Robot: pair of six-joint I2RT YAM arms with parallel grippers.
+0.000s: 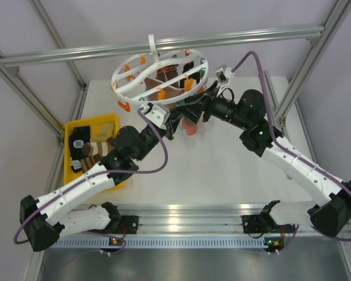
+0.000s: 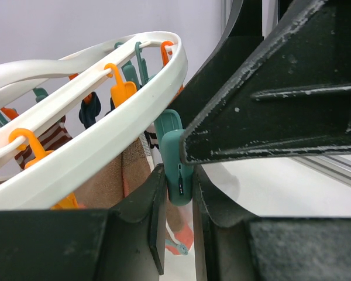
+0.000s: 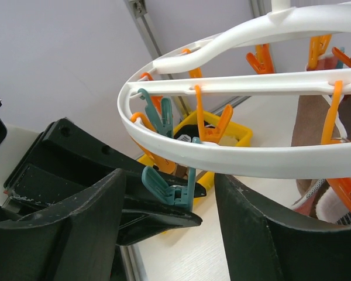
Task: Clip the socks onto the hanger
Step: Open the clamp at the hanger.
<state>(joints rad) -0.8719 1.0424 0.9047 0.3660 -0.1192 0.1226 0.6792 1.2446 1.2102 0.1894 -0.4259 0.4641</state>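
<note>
The white round hanger [image 1: 158, 75] hangs at the back centre, with orange and teal clips dangling from its ring [image 2: 105, 137]. My left gripper [image 2: 178, 175] is shut on a teal clip [image 2: 176, 167] under the rim. My right gripper [image 3: 171, 178] stands open around the same teal clip [image 3: 169, 188] and touches neither side of it. A brown and tan sock with an orange toe [image 2: 134, 175] hangs just behind the clip. A striped sock [image 2: 52, 137] hangs farther back. More socks [image 1: 93, 149] lie in the tray.
A yellow tray [image 1: 76, 126] sits at the left of the table, seen behind the ring as well [image 3: 240, 132]. Aluminium frame posts [image 1: 310, 64] stand round the table. The two arms meet closely under the hanger's near rim.
</note>
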